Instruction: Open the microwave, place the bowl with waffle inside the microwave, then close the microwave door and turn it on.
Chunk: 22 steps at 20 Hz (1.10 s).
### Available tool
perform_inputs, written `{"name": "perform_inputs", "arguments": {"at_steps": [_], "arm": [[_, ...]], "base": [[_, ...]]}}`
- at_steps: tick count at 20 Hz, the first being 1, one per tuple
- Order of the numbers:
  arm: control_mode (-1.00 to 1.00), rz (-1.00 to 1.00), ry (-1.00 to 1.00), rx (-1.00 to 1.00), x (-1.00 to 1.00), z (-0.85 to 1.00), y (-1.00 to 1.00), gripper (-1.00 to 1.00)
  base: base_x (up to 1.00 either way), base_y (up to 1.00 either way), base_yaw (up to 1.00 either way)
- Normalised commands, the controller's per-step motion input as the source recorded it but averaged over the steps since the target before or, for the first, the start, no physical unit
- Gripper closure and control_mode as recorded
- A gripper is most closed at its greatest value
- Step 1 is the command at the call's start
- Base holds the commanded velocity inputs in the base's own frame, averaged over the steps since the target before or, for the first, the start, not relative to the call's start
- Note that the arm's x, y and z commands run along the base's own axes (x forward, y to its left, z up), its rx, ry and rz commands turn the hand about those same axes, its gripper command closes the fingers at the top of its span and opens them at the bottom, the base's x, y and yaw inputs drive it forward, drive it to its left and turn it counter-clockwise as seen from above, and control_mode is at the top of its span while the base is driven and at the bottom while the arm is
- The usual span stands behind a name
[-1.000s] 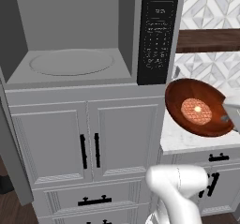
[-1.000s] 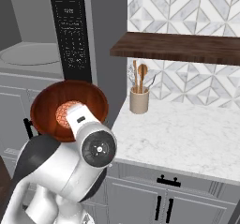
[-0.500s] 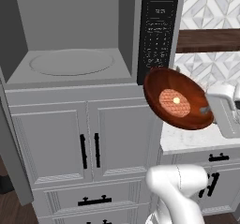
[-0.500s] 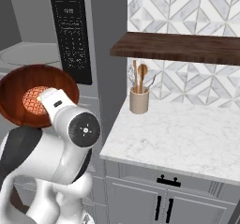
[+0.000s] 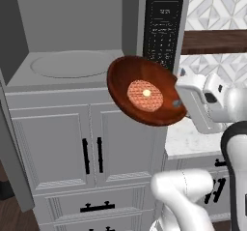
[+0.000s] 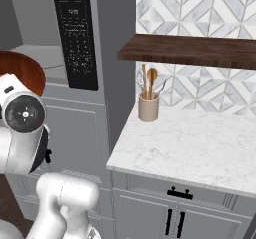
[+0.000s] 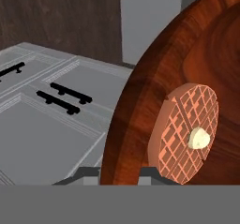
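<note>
The microwave stands open, its round turntable bare, and the black keypad panel is to its right. The microwave door hangs swung out at the far left. The bowl with waffle is in the air in front of the microwave's lower right corner, tilted steeply toward the camera. My gripper is shut on its right rim. In the hand view the bowl rises between my fingertips, with the waffle at its centre. In the right base view the bowl's edge shows behind my hand.
Grey cabinet doors with black handles sit below the microwave. To the right is a marble counter with a utensil holder under a dark wooden shelf.
My arm has carried the bowl left and slightly up, from over the counter's edge to in front of the keypad and the microwave opening. The grip has not changed.
</note>
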Motion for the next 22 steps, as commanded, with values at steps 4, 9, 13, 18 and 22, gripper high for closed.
{"name": "perform_inputs", "arguments": {"at_steps": [4,9,13,18,22], "arm": [[-1.00,-0.18,-0.20,0.01,0.07,0.32,1.00,1.00],[-1.00,-0.20,0.10,0.00,0.29,0.48,0.89,1.00],[-1.00,-0.24,0.35,0.00,0.57,0.60,0.17,1.00],[-1.00,-0.30,0.16,0.02,0.51,0.19,0.05,1.00],[-1.00,-0.21,0.04,0.00,0.49,-0.01,0.39,1.00]], "base": [[0.00,0.00,0.00],[0.00,0.00,0.00],[0.00,0.00,0.00],[0.00,0.00,0.00],[0.00,0.00,0.00]]}}
